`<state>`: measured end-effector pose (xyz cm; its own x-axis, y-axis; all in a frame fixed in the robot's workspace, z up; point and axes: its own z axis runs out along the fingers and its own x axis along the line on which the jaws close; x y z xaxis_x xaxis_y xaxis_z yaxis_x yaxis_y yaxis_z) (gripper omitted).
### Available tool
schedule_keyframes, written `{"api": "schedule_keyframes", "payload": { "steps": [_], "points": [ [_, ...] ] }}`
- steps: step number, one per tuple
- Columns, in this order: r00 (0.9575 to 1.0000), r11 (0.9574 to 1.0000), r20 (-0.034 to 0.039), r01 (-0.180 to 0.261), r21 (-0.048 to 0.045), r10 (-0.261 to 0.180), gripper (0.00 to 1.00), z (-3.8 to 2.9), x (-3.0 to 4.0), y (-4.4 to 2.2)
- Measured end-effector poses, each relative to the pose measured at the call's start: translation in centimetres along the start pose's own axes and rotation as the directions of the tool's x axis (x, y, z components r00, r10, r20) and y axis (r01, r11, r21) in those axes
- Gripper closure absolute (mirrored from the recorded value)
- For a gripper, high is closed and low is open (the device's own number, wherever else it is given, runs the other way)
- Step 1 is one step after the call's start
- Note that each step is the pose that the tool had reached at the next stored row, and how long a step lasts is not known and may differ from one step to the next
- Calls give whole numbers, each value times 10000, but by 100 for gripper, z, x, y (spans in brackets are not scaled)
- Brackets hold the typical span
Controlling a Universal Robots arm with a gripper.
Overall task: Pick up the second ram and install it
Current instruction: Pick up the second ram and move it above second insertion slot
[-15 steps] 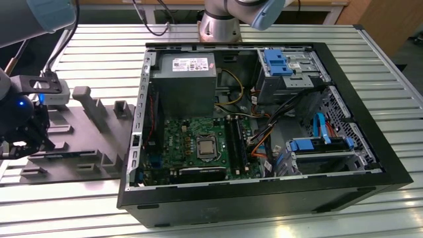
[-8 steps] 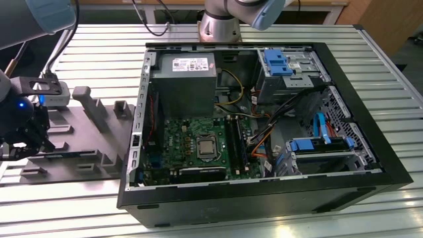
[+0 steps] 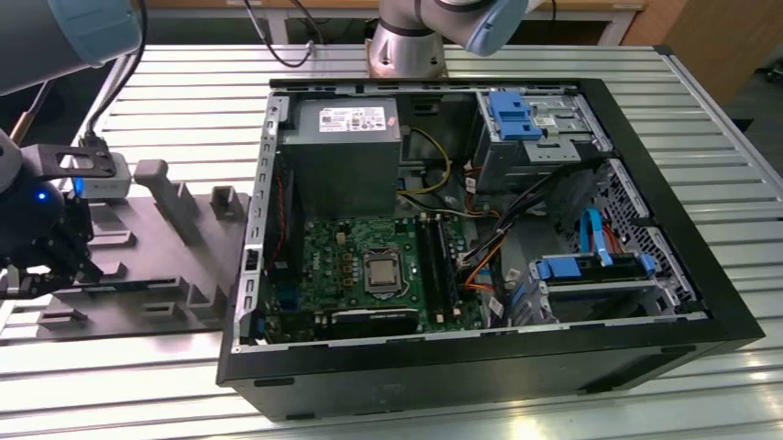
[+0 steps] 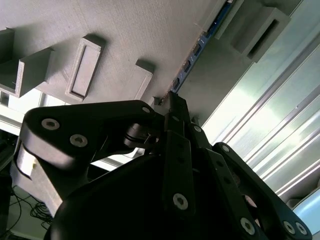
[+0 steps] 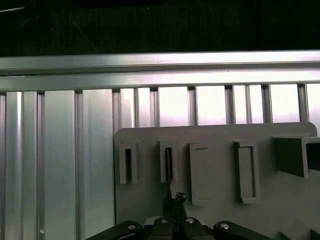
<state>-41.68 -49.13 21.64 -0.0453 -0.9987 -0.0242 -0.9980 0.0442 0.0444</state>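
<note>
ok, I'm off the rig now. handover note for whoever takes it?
Gripper: down at the fixture, at the exterior view's left, its tip at the end of the ram. Whether it has hold cannot be told.
The ram stands on edge in a fixture slot, not lifted.
Case: open, motherboard exposed.
Done: arm is at the ram.
Left: pick-up and install.

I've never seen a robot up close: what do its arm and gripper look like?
The arm is silvery-grey tubing with pale blue caps on rounded joints. The gripper is black, built of jointed bars with round silver pins, with a small blue light on its body.
</note>
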Motion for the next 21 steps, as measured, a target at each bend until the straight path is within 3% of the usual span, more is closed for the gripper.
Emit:
{"api": "schedule_keyframes", "payload": {
  "steps": [11,14,15,16,21],
  "points": [
    [10000,10000,-1,43,0,-43,89,6,0,-1],
    [10000,10000,-1,44,0,-44,71,6,0,-1],
    [10000,10000,-1,44,0,-44,71,6,0,-1],
    [10000,10000,-1,45,0,-45,64,6,0,-1],
    [9998,9998,-7,201,-2,-201,64,16,0,-2]
  ]
}}
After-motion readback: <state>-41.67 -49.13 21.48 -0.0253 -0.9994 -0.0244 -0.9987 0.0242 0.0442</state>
